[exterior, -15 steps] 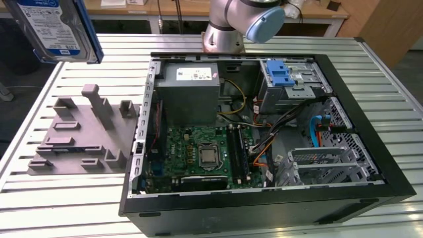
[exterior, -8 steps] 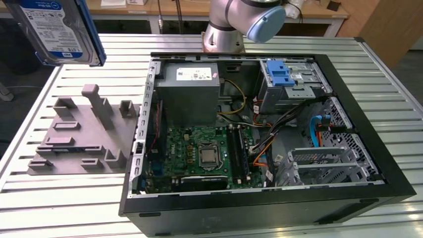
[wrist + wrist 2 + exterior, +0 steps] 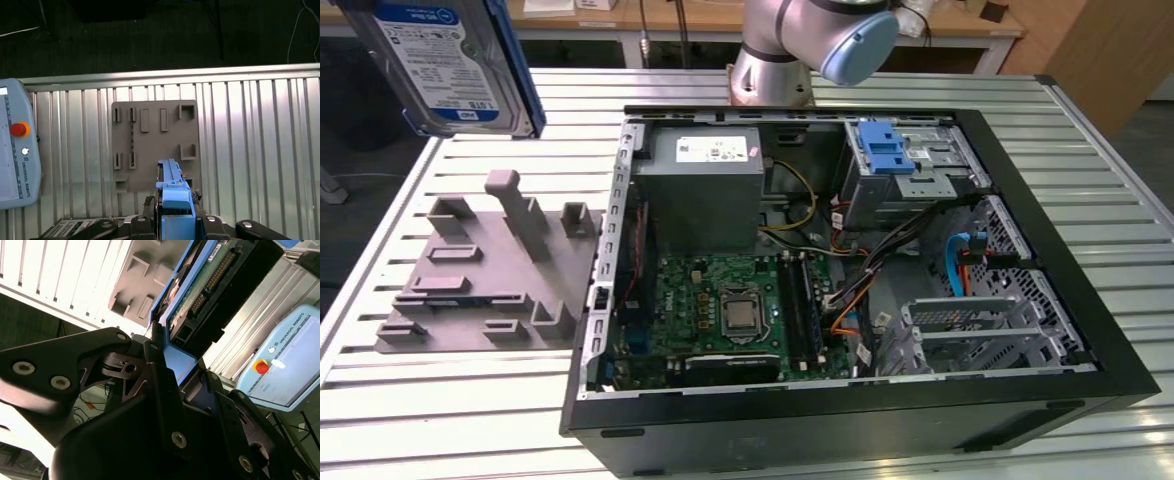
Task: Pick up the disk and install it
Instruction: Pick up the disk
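The disk, silver-grey with a blue-and-white label and a blue plastic bracket, hangs high above the table at the exterior view's upper left, over the grey fixture plate. In the second wrist view my gripper is shut on the disk, with black fingers pressed against the blue bracket. In the first wrist view the disk shows edge-on, rising from the gripper above the fixture plate.
An open computer case lies on the slatted metal table, with a motherboard, a grey power supply box and a blue latch on a metal drive cage. The arm's base stands behind it. A teach pendant lies beside the plate.
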`<action>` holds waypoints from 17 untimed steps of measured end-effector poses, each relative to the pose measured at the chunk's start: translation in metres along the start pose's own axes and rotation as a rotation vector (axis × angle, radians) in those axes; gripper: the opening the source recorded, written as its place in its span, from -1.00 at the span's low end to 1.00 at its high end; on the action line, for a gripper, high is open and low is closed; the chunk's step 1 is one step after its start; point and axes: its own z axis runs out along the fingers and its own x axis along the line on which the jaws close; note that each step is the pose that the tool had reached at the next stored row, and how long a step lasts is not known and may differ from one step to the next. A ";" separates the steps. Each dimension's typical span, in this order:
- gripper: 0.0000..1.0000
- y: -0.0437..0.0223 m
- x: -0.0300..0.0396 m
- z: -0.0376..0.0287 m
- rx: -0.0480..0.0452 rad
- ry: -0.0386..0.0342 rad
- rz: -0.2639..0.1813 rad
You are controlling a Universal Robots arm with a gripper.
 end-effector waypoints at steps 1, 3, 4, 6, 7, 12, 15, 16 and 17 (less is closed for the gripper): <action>-0.27 -0.0019 0.0005 -0.0001 -0.0004 0.0001 0.000; -0.27 -0.0057 0.0016 -0.0002 -0.0013 0.0001 0.000; -0.27 -0.0078 0.0021 -0.0002 -0.0017 0.0001 0.000; -0.27 -0.0120 0.0033 -0.0003 -0.0027 0.0002 0.000; -0.27 -0.0141 0.0038 -0.0004 -0.0032 0.0002 0.000; -0.27 -0.0248 0.0061 -0.0008 -0.0057 0.0004 0.000; -0.27 -0.0311 0.0063 -0.0010 -0.0066 0.0005 0.000; -0.27 -0.0334 0.0062 -0.0011 -0.0067 0.0005 0.000; -0.27 -0.0357 0.0061 -0.0011 -0.0068 0.0004 0.000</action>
